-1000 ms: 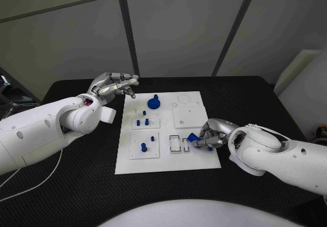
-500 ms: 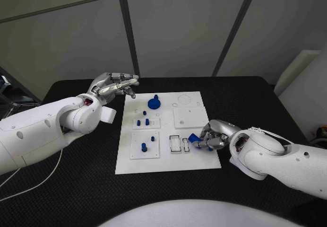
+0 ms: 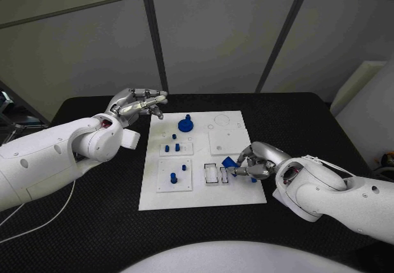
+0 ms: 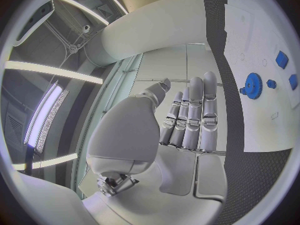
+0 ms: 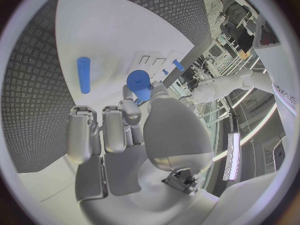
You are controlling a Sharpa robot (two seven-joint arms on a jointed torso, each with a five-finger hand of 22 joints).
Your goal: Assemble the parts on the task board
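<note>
Right now the right silver hand [image 3: 251,162] pinches a small blue plastic part [image 3: 230,164] in its fingertips, low over the white rectangular task board [image 3: 238,190] near its right edge — just beside two small slotted white holders [image 3: 217,173]. Over the black table [image 3: 98,227], the left silver hand [image 3: 135,104] hovers off the board's far left corner, fingers loosely apart and holding nothing — near a blue toothed gear [image 3: 185,122].

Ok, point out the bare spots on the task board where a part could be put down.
Free: the task board's near strip below the peg plates, and the plain square plate beside the blue gear. Crowded: the slots where the right hand holds a blue part.
</note>
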